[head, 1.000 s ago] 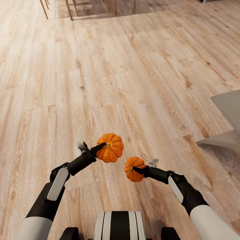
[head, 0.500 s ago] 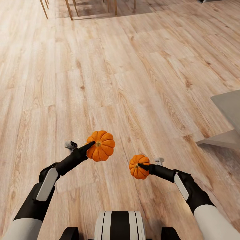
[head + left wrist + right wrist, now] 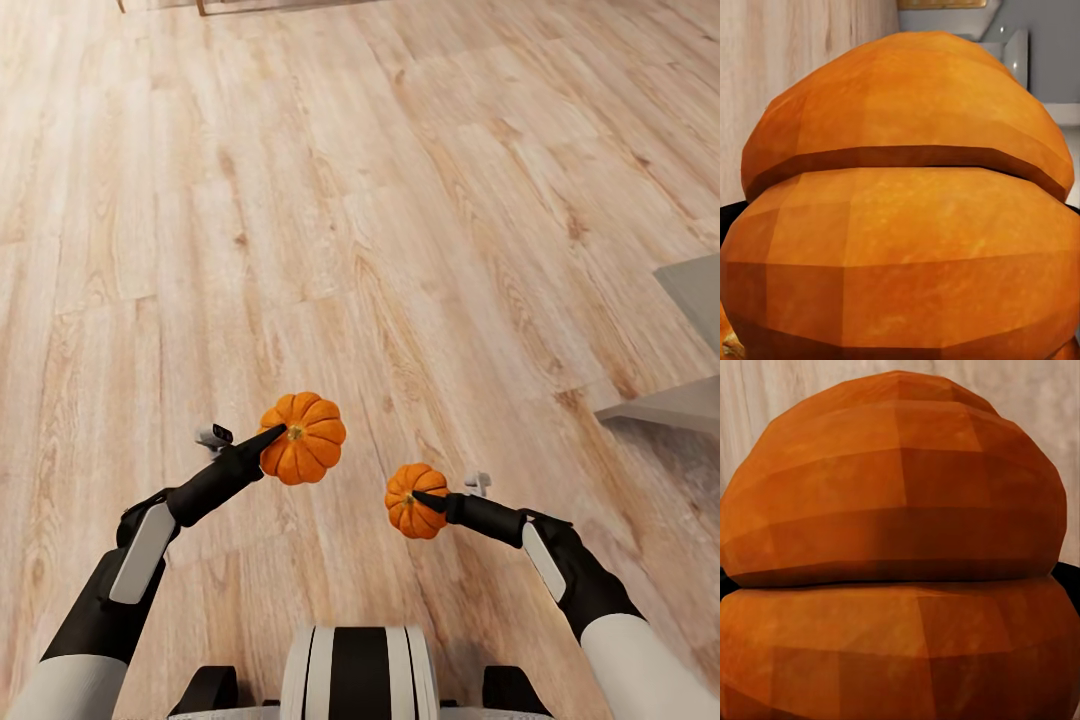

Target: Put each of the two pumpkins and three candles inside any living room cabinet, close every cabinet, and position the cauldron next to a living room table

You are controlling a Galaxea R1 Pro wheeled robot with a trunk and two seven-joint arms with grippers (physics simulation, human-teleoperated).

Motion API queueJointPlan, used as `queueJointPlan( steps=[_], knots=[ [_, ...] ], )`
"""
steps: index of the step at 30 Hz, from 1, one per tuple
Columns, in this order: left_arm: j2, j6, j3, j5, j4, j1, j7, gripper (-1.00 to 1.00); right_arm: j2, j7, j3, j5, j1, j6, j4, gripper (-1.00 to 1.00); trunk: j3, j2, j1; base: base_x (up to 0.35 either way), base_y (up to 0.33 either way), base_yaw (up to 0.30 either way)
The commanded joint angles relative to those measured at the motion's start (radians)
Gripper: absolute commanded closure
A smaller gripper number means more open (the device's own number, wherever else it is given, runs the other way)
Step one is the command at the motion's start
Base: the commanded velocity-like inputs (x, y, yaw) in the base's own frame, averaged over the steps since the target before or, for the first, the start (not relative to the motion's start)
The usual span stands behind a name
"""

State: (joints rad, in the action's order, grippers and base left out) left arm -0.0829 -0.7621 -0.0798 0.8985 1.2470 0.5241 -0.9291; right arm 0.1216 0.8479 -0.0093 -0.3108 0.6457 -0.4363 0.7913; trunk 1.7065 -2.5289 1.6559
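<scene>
Two orange pumpkins hang above the wooden floor in the head view. The larger pumpkin (image 3: 303,451) sits in my left gripper (image 3: 278,437), which is shut on it. The smaller pumpkin (image 3: 413,500) is held by my right gripper (image 3: 425,499), shut on it as well. Up close, the left wrist view is taken up by orange pumpkin ribs (image 3: 900,217), and the right wrist view by the other pumpkin (image 3: 896,562). The candles, the cabinet, the cauldron and the table are out of view.
Light wood plank floor (image 3: 360,200) stretches ahead. A pale grey slab-like furniture corner (image 3: 680,350) juts in at the right edge. My own base (image 3: 360,675) shows at the bottom centre.
Both arms spread apart a second ago, the left pumpkin going left and the right one right. Since then the head view has tilted down; the chair legs have mostly slid out at the top edge.
</scene>
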Motion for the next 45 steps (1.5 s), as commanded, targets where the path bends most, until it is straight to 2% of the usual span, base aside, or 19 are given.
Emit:
queueJointPlan(
  steps=[1,5,17,37,45],
  knots=[
    [0.0,-0.002,0.0,0.003,0.0,0.0,-0.002,1.0,0.0,0.0,0.0,-0.003,0.0,-0.001,0.0,1.0,0.004,0.0,0.0,0.0,0.0,0.0],
    [0.0,-0.002,0.0,0.003,0.0,0.0,-0.002,1.0,0.0,0.0,0.0,-0.002,0.0,-0.001,0.002,1.0,0.019,-0.001,0.002,0.0,0.0,0.0],
    [0.003,-0.001,0.001,0.008,-0.002,0.0,-0.005,1.0,0.0,0.016,0.0,-0.004,0.0,-0.001,0.006,1.0,0.019,-0.001,0.002,0.0,0.0,0.0],
    [0.0,-0.018,0.0,0.009,0.027,0.002,-0.005,1.0,-0.007,0.014,0.002,-0.004,0.0,-0.001,0.005,1.0,-0.058,0.003,-0.007,0.0,0.0,0.004],
    [-0.001,-0.068,-0.004,0.015,0.084,0.002,-0.006,1.0,-0.008,0.01,0.0,-0.004,0.0,-0.002,0.005,1.0,-0.089,0.005,-0.01,0.0,0.0,0.242]
  ],
)
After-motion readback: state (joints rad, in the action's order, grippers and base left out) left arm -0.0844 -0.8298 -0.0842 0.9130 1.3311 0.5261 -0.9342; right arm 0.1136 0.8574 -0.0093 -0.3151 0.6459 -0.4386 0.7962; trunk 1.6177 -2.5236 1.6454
